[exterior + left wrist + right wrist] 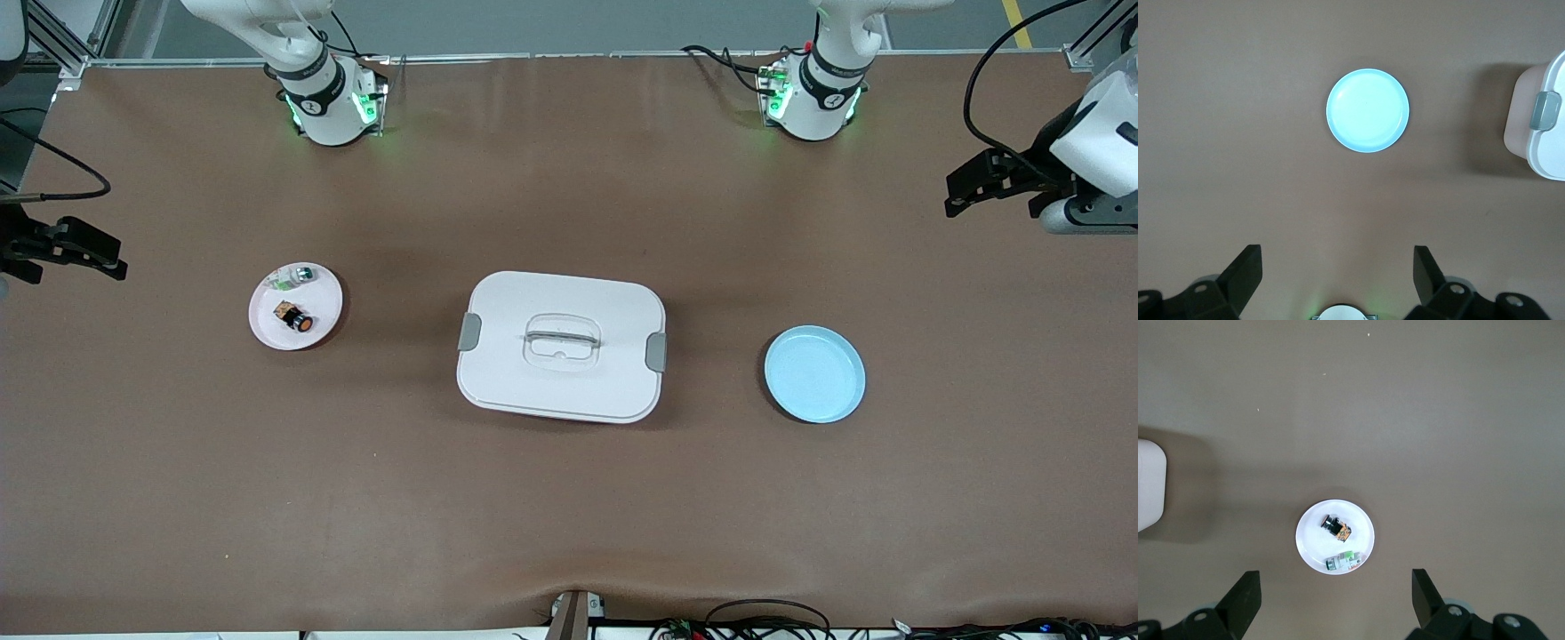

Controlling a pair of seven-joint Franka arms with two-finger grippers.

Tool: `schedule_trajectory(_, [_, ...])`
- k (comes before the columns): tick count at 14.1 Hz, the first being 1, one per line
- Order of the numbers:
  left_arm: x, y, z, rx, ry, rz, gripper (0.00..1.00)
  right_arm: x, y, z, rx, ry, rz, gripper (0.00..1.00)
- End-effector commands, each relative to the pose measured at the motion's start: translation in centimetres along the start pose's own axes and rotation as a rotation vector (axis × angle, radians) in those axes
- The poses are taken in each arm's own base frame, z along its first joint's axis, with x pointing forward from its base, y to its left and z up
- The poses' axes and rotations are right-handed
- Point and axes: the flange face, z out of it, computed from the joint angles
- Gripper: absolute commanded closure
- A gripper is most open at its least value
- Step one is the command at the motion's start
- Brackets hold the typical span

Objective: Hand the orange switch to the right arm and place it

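Two plates (267,333) – one box (560,347) – two small parts (293,317)

My left claw (1337,275) hung high over the counter's edge at my left arm's end, fingers spread wide and holding nothing. My right claw (1335,595) hung the same way at the other end, fingers equally wide apart. Both arms waited.

The orange switch (1336,526) lies on a small white plate (1313,547) beside a clear-and-green piece (1343,561) — the right gripper (1336,603) hangs above, fingers (1245,597) spread wide.
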Motion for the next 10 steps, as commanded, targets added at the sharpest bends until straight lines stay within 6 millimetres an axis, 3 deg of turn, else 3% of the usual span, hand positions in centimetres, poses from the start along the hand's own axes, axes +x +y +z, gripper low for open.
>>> schedule_trajectory(1, [-0.55, 0.01, -1.6, 0.004, 0.023, 0.008, 0.0, -0.53, -0.07, -1.02, 0.011, 0.0, 0.032, 0.0])
schedule_trajectory(5, [0.12, -0.26, -0.8, 0.013, 0.009, -0.003, 0.0, -0.49, -0.08, -0.92, 0.013, -0.003, 0.055, 0.0])
schedule_trajectory(10, [0.1, -0.64, -1.35, 0.008, 0.021, -0.012, 0.0, -0.47, -0.34, -0.93, 0.011, -0.003, 0.107, 0.0])
